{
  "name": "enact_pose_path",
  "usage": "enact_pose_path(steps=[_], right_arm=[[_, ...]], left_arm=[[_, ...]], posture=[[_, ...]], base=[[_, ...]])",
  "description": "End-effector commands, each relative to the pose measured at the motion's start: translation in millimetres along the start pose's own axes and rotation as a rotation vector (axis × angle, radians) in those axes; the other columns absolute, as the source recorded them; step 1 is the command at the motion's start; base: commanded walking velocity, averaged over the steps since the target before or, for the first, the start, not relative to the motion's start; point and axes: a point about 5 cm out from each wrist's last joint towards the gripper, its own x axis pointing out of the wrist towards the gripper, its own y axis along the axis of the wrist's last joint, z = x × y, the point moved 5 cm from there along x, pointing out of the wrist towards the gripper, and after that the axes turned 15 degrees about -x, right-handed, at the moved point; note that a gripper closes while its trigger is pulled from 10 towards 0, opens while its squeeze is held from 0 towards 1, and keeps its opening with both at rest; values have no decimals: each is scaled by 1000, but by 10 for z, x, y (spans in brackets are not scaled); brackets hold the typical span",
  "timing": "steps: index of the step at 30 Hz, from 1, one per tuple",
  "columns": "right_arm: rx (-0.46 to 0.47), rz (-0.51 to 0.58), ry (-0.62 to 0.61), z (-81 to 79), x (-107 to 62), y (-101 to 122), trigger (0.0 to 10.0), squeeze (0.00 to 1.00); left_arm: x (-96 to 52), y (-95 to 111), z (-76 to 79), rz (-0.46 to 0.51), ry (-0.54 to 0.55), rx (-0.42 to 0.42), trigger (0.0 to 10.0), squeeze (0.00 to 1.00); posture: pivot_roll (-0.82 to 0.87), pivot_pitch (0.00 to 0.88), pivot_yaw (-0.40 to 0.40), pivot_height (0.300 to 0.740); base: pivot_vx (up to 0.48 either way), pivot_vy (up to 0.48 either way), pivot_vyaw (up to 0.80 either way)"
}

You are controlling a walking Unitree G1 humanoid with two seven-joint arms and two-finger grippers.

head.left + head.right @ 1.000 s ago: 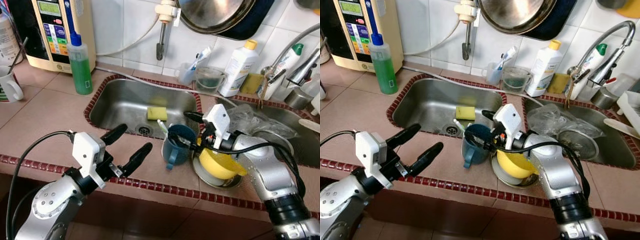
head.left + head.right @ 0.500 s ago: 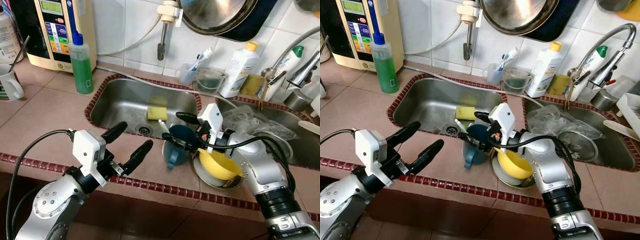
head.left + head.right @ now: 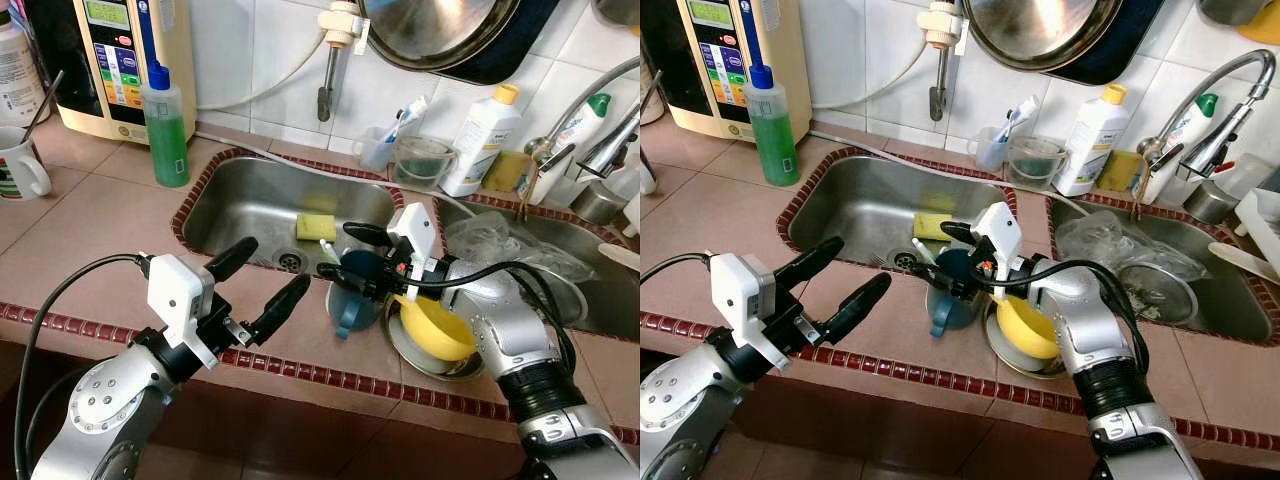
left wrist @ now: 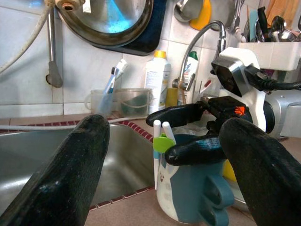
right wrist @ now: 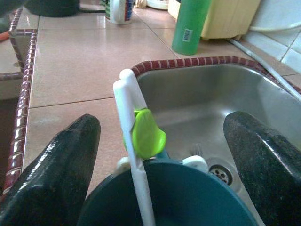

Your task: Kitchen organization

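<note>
The blue mug is seen upright on the table at the sink's near rim, beside the yellow bowl. The right pincer, wide open and empty, straddles the mug rim; the left pincer, likewise spread and empty, stands farther off. White sticks in a green clip are revealed by the right wrist view.

Bare worktop lies open at left; the blue mug is hemmed by the yellow bowl and sink.
</note>
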Motion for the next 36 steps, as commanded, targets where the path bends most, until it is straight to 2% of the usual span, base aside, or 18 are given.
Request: enact_pose_path(steps=[1,2,3,4,19,22,36], right_arm=[[-17,11,-10,73,-25,40,3804,0],[-17,18,-12,79,-11,49,941,0],[-18,21,-12,81,-7,51,941,0],[-19,23,-12,82,0,53,0,0],[24,39,-11,97,134,21,0,0],[56,47,-16,103,155,16,0,0],[104,74,20,27,211,28,0,0]], left_arm=[[26,19,82,6,-28,2,10000,0],[28,12,88,5,-29,1,10000,0],[29,11,90,4,-29,1,10000,0],[31,10,92,4,-30,-1,10000,0],[60,31,165,15,-46,-12,10000,0],[61,27,171,15,-46,-12,10000,0],[77,30,188,20,-52,-12,10000,0]], posture=[[132,5,-150,740],[130,6,-150,740],[130,6,-150,740],[129,8,-149,740],[131,16,-151,740],[134,14,-153,740],[136,6,-156,740]], base=[[0,0,0],[0,0,0],[0,0,0],[0,0,0],[0,0,0],[0,0,0],[0,0,0]])
